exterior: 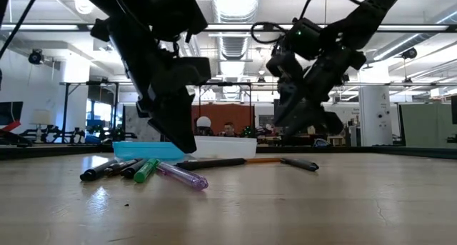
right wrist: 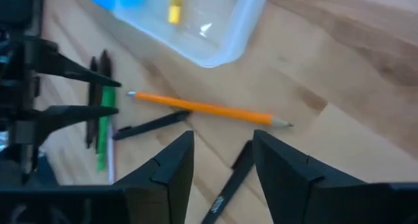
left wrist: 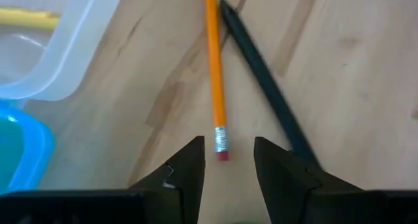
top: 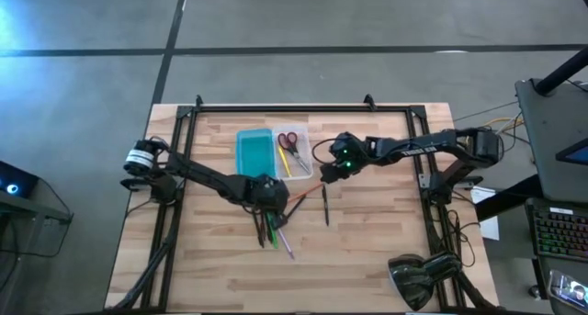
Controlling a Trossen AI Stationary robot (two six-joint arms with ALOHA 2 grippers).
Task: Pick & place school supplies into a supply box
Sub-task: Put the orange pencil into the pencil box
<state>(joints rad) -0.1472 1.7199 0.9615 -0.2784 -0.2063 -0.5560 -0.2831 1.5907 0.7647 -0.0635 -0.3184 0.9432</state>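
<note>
The supply box (top: 266, 151) sits open at the table's far middle. Its teal lid half (top: 252, 151) is on the left. Its clear tray half (top: 296, 163) holds red-handled scissors (top: 289, 140) and a yellow pencil (top: 283, 159). An orange pencil (left wrist: 213, 61) lies flat on the wood beside a black pen (left wrist: 261, 87). My left gripper (left wrist: 228, 152) is open and low over the table, its fingers on either side of the pencil's eraser end (left wrist: 222, 149) without touching it. My right gripper (right wrist: 222, 145) is open and hovers above another black pen (right wrist: 228, 185), near the pencil's tip (right wrist: 284, 124).
A cluster of dark and green pens (top: 269, 230) and a purple pen (exterior: 182, 176) lie near of my left gripper (top: 271, 194). A separate black pen (top: 325, 205) lies to their right. A black frame (top: 303, 108) borders the table. A dark lamp-like object (top: 418, 278) sits at the near right corner.
</note>
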